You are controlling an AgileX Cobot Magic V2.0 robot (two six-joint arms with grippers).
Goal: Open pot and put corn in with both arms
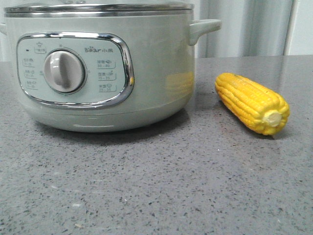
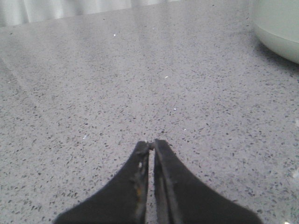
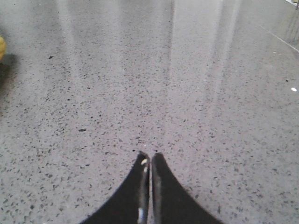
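Observation:
The pale green pot [image 1: 146,73] fills the left of the front view, with its chrome-framed panel and grey dial [image 1: 63,71] facing me and a steel rim with the lid on top. The yellow corn [image 1: 252,103] lies on the counter to the pot's right, stub end toward me. Neither gripper shows in the front view. My left gripper [image 2: 152,142] is shut and empty above bare counter, and an edge of the pot [image 2: 280,25] shows in its view. My right gripper [image 3: 149,155] is shut and empty above bare counter, and a sliver of corn [image 3: 2,46] shows at the frame edge.
The grey speckled counter [image 1: 156,186] stretches in front of the pot and corn. A pale curtain [image 1: 249,27] hangs behind the counter's far edge.

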